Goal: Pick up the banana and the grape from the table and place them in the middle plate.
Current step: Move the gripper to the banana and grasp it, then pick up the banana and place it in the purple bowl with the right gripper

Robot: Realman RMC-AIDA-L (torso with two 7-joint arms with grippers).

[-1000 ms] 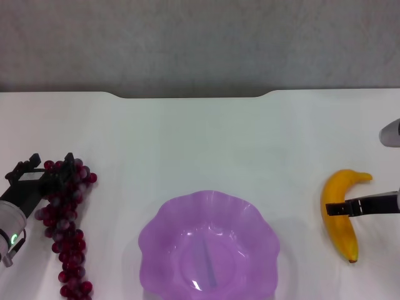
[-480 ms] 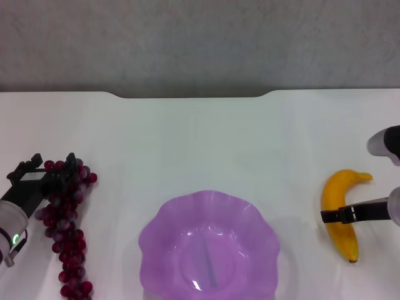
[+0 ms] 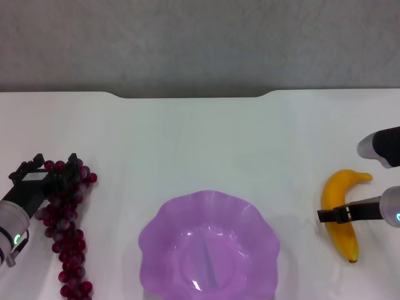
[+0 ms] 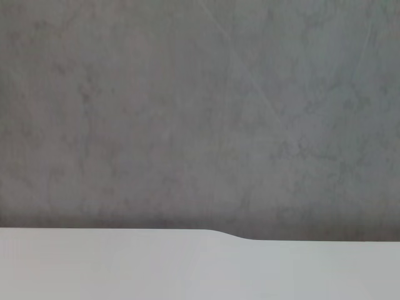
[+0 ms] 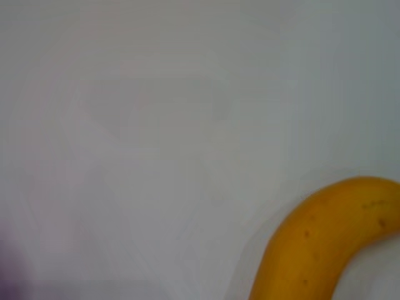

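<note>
Right gripper (image 3: 329, 214): right edge of frame, one dark finger lying across the banana's (image 3: 338, 212) middle; finger spread can't be told.
Banana: on the table (image 3: 200, 137), long axis running top to bottom of frame, crosswise to the finger, dark tip lowest.
Left gripper (image 3: 49, 172): left edge, fingers apart above the top of the grape (image 3: 65, 219).
Middle plate (image 3: 209, 245): bottom centre, holds no fruit.

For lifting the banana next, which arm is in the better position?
The right. Its end effector is at the banana, right of the middle plate. The left end effector is across the table at the grape.
</note>
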